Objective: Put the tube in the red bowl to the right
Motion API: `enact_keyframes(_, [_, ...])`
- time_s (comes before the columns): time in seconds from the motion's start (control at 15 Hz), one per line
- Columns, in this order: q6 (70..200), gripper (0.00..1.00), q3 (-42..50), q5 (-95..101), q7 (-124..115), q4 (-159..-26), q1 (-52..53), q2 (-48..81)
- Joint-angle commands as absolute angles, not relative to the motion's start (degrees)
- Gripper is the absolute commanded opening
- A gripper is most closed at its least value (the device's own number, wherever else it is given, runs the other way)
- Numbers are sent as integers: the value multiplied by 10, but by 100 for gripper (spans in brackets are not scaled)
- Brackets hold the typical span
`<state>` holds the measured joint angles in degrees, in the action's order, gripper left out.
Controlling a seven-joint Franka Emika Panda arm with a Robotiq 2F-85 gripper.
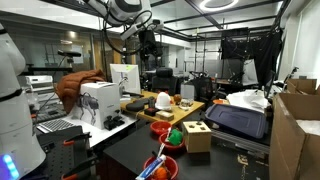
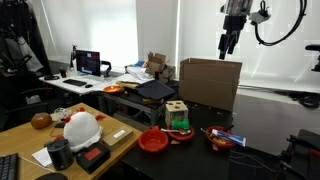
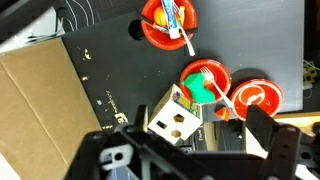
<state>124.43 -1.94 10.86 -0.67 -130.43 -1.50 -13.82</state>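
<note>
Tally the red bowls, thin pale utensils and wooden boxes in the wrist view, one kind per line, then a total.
Red bowls: 3
Thin pale utensils: 2
Wooden box: 1
Total: 6

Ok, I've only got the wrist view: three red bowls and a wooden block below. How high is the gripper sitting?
Observer: High. In an exterior view the gripper hangs above the top of the cardboard box, well off the black table.
Operator: What's beside that table, out of my frame?
Observer: A wooden desk with a white rounded object on it.
Operator: Anything further out?
Observer: A lit screen on a far desk.
</note>
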Motion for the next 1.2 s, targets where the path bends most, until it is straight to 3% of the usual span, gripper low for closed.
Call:
enact_keyframes(0.0, [1195, 100, -17, 84, -11, -1287, -6, -151])
enact_keyframes(1.13, [1183, 100, -12, 42, -4, -1296, -4, -160])
